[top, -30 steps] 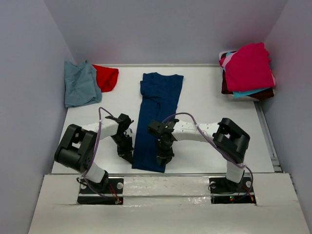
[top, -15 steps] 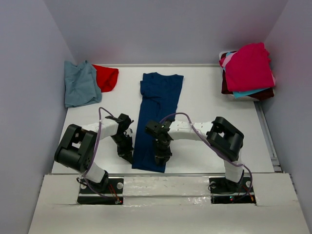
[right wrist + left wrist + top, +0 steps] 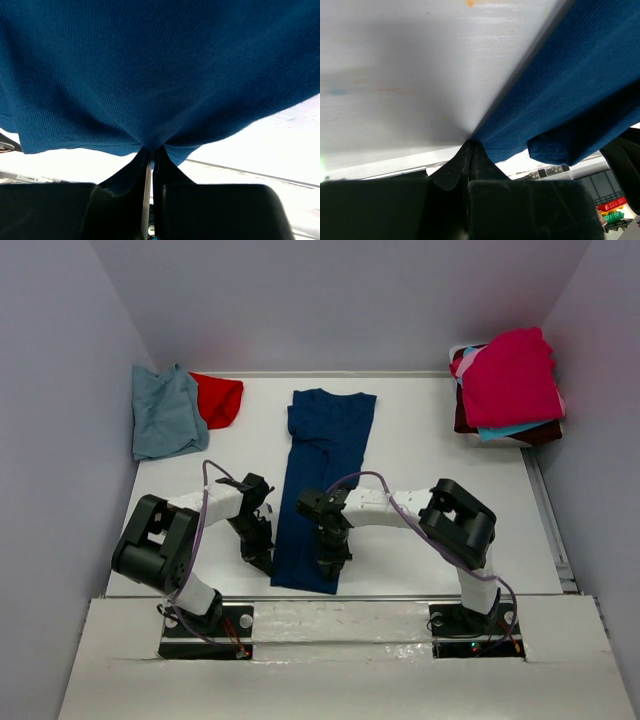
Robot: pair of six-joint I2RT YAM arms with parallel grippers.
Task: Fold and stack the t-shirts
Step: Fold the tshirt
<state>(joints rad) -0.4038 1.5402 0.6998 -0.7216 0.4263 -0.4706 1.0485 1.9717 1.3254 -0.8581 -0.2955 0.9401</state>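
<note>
Layout of the work surface. The spread t-shirt (image 3: 325, 440) is lying on the table (image 3: 430, 470), stretching away ahead of both grippers. Its near hem is sitting between the fingers (image 3: 451, 172) of the left gripper (image 3: 262, 558) at the left corner, and between those of the right gripper (image 3: 330, 565) just to the right. Two loose t-shirts (image 3: 165, 415) are lying well ahead and left of the left fingers, one overlapping the other. The stacked t-shirts (image 3: 508, 380) are resting well ahead and right of the right fingers, at the table's far right corner.

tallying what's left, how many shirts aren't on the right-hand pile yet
3: the navy shirt mid-table, the blue-grey shirt far left, the red shirt beside it; more may hide underneath.
</note>
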